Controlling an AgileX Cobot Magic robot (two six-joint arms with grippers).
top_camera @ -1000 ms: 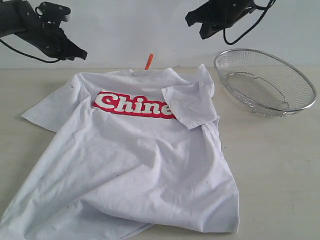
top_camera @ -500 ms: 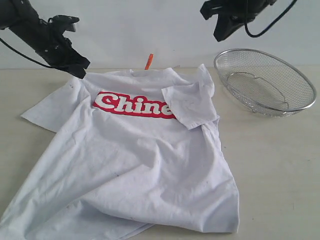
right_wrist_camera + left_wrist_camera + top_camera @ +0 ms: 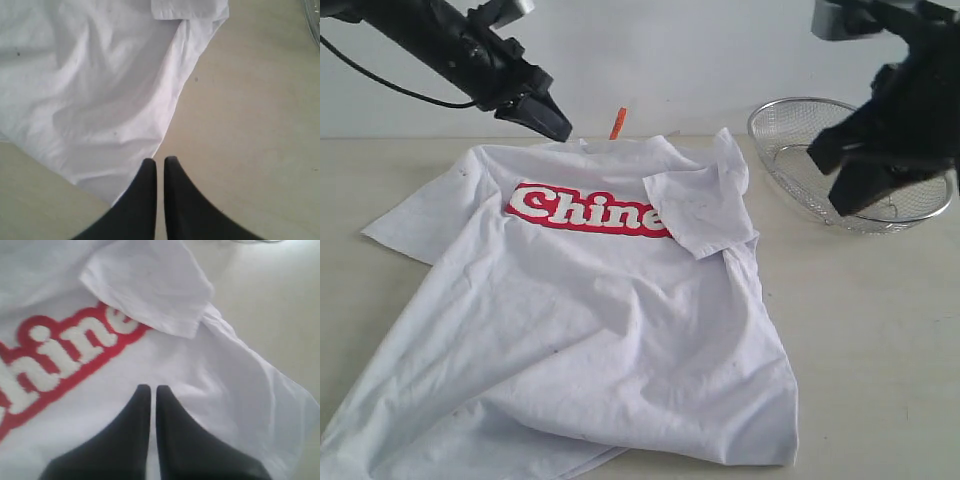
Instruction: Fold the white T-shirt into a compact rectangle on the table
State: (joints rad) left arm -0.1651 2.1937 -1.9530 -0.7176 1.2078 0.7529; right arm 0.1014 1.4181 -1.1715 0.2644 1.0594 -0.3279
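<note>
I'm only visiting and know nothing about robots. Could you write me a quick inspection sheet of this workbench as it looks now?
Surface: pale beige table, matte.
Job's things: white T-shirt spread out but rumpled, one sleeve folded over its red lettering.
Clutter: wire basket beside the shirt, nothing seen in it.
End effectors: left end effector shut above the shirt; right end effector shut above the table; both empty.
Cables: black cable hanging at the left side.
Surroundings: plain light wall.

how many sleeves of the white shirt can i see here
2. The spread sleeve lies flat on the table at the exterior view's left; the folded sleeve is turned in over the chest, covering the end of the red lettering. Neither is hidden.
</note>
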